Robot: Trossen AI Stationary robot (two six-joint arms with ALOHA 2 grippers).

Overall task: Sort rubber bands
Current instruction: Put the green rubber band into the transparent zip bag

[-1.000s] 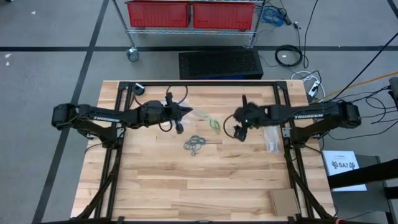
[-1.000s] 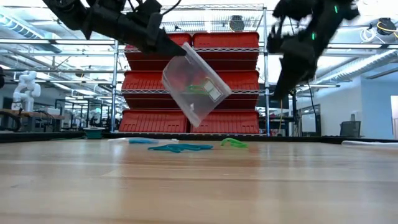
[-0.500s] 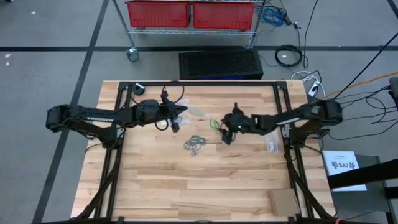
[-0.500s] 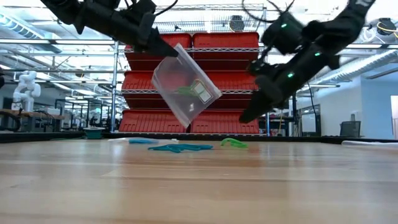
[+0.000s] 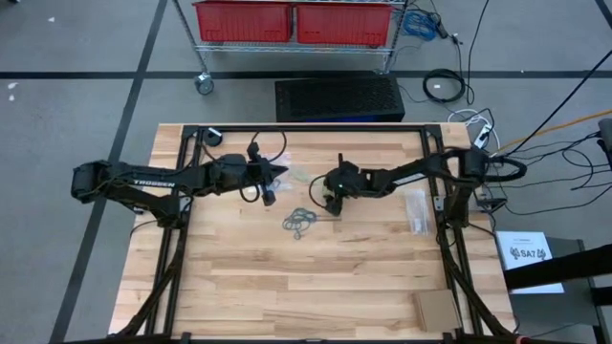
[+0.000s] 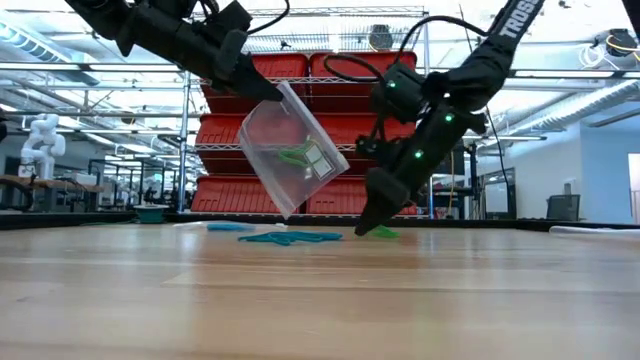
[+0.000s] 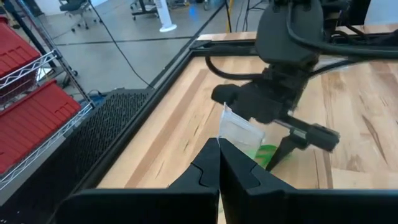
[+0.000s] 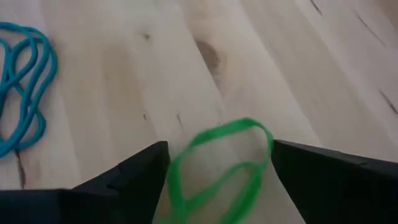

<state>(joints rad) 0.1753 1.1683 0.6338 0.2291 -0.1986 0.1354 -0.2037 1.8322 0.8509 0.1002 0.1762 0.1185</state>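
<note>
1. Just beside the clear plastic bag [image 6: 292,150], I have the right end effector [image 8: 214,163] down at the wooden worktop [image 5: 287,277], fingers spread either side of the thin green rubber band [image 8: 217,165].
2. The left end effector [image 7: 219,163] is pressed together on the bag's edge, holding it tilted above the worktop; something green shows inside.
3. A tangle of bright blue rubber bands [image 8: 23,87] lies near the bag, on the worktop.
4. My worry: closing now could flick the thin loop away or scrape wood and miss, since it lies flat.
5. Lifting toward the bag, I could knock it.
</note>
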